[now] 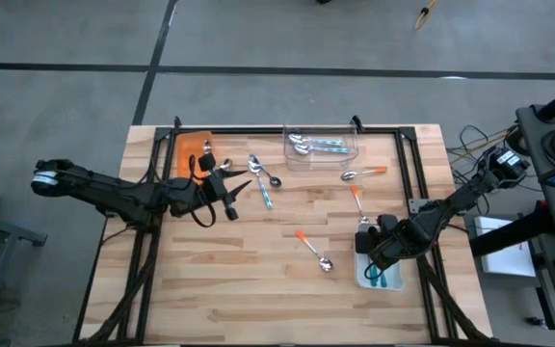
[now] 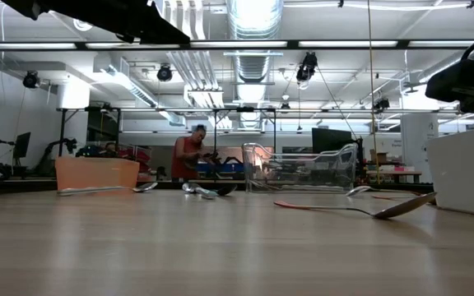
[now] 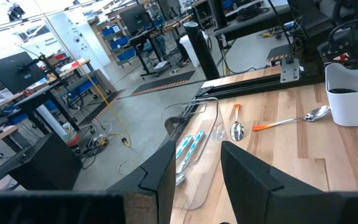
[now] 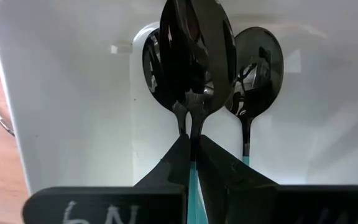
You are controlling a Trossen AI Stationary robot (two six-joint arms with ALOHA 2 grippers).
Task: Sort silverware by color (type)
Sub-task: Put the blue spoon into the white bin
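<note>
My right gripper [image 1: 379,256] hangs over the white tray [image 1: 393,281] at the table's right near side, shut on a teal-handled spoon [image 4: 196,56]. Two more teal-handled spoons [image 4: 253,68] lie in that tray. My left gripper [image 1: 229,193] stands open and level beside the orange tray [image 1: 191,149] at the far left, with nothing between its fingers [image 3: 166,168]. A clear tray [image 1: 322,146] at the far middle holds teal spoons. Loose on the wood lie silver spoons [image 1: 258,166], a teal one [image 1: 265,196] and orange-handled ones [image 1: 364,173], [image 1: 313,249]. My right gripper pinches the spoon's thin handle [image 4: 191,134] just behind the bowl, between its two fingers. The fingers come steeply from above and cross the handle. The spoon is held roughly level above the white tray, over the two spoons there. Whether its bowl touches them I cannot tell.
A black frame runs round the table's far and side edges [image 1: 408,159]. A third orange-handled spoon [image 1: 356,200] lies just beyond the white tray. A person [image 2: 189,154] stands far off in the room behind. Bare wood [image 1: 258,280] stretches along the near side.
</note>
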